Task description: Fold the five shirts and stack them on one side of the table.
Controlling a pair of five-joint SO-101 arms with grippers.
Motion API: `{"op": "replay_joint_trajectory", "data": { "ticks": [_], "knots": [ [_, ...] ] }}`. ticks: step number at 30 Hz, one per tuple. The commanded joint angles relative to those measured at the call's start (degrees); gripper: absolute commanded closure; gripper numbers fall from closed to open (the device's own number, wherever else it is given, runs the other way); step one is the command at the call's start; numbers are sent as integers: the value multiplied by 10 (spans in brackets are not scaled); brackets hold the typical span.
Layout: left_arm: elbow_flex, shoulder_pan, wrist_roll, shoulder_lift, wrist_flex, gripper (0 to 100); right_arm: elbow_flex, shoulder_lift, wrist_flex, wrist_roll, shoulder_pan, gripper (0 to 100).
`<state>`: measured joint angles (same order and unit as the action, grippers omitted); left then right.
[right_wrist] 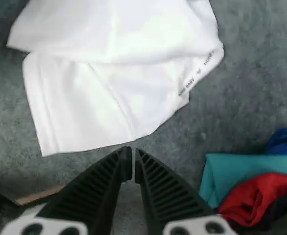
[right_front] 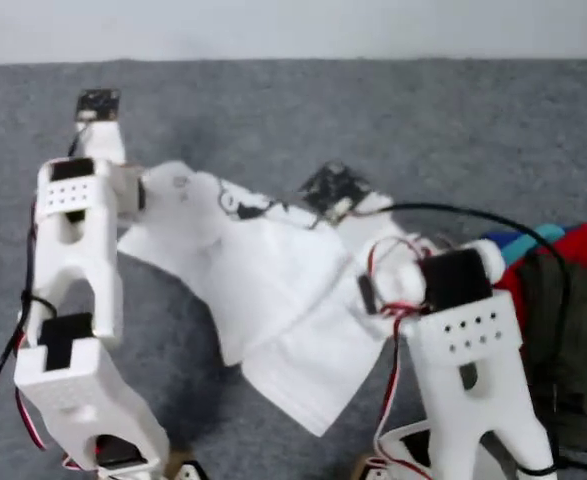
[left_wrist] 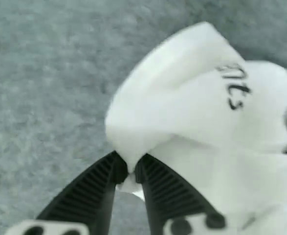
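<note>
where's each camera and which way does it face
High view: fixed above the table, looking down; left arm and right arm at its near edge.
Left wrist view: on the left arm, facing along the left gripper, shut on the white shirt.
Right wrist view: on the right arm, facing down past the shut right gripper.
Shared: white shirt in all three; coloured shirts in high and right wrist.

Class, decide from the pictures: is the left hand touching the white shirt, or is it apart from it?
Touching. The left wrist view shows the left hand closed on a fold of the white shirt, with cloth pinched at its tips.
</note>
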<state>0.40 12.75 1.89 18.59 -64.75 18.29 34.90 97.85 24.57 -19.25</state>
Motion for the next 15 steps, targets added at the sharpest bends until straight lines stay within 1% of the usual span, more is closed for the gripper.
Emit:
{"op": "replay_joint_trajectory", "data": {
  "ticks": [1, 3, 4, 7, 10, 12, 15],
  "knots": [
    [-24, -37, 5, 0, -1, 987, 39, -28, -35, -22, -10, 850],
    [-24, -47, 4, 1, 0, 987, 69, -54, -50, -19, -35, 777],
    [-24, -50, 3, 1, -2, 987, 82, -65, -61, -19, -51, 763],
    [-24, -49, 2, -4, -4, 987, 117, -97, -82, -4, -94, 775],
    [-27, -47, 3, -4, -28, 987, 160, -124, -87, 55, -131, 796],
    [-27, -50, 3, -4, -41, 987, 193, -141, -115, 71, -135, 801],
    [-27, -49, 3, -4, -55, 987, 228, -167, -174, 75, -93, 798]
  ]
}}
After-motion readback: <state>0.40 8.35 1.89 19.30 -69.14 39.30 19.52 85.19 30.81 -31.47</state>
